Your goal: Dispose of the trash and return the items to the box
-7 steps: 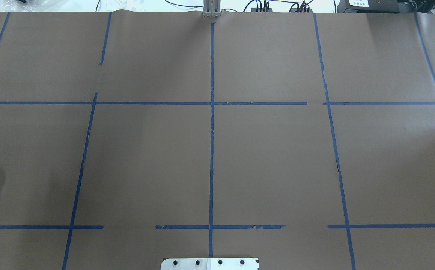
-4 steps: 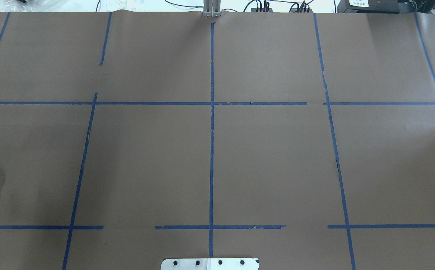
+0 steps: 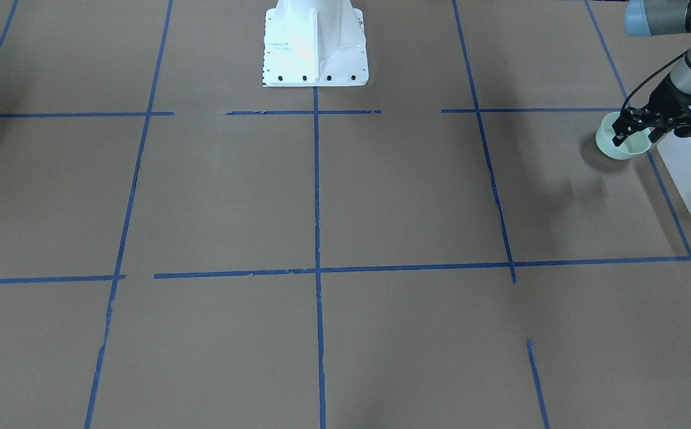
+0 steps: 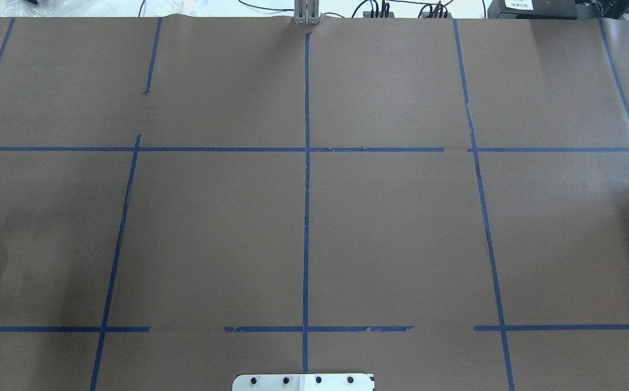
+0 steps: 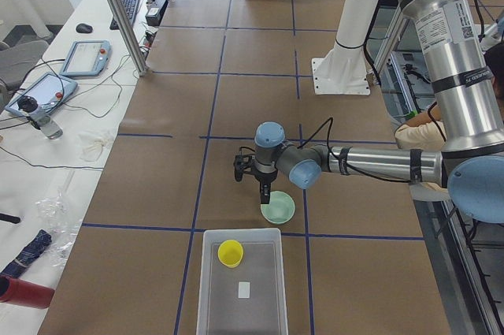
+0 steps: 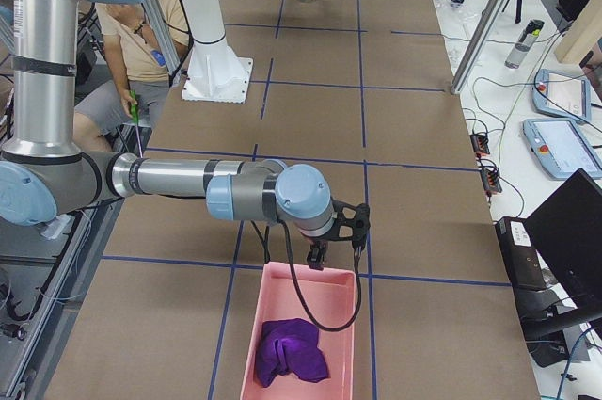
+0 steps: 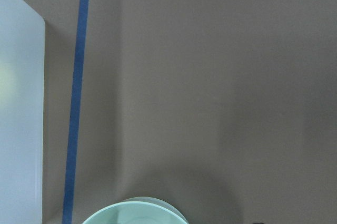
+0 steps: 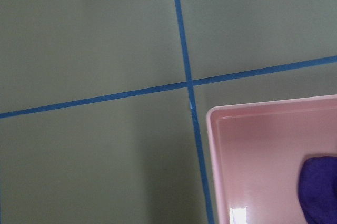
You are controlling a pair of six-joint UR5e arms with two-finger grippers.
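Exterior front-facing: left pincer (image 3: 637, 137) wide, still above the rim of the bowl (image 3: 607, 144), which sits on the surface (image 3: 381, 196) just beside the box (image 3: 688, 179); close squarely on the wall, then lift clear over the box edge.

Counter (image 4: 401, 228) wide, covered in brown paper; blue tape lines (image 4: 306, 217) mark grid, some strips torn or broken. White desk (image 5: 47, 169) along operators' side: keyboard (image 5: 127, 8), mouse (image 5: 83, 28), two tablet-like pendants (image 5: 85, 57), loose cables (image 5: 94, 106). Aluminium post (image 5: 118, 12) stands at counter edge. Black monitor (image 6: 564, 240) at desk's other end. Light even, diffuse; soft shadows on paper.
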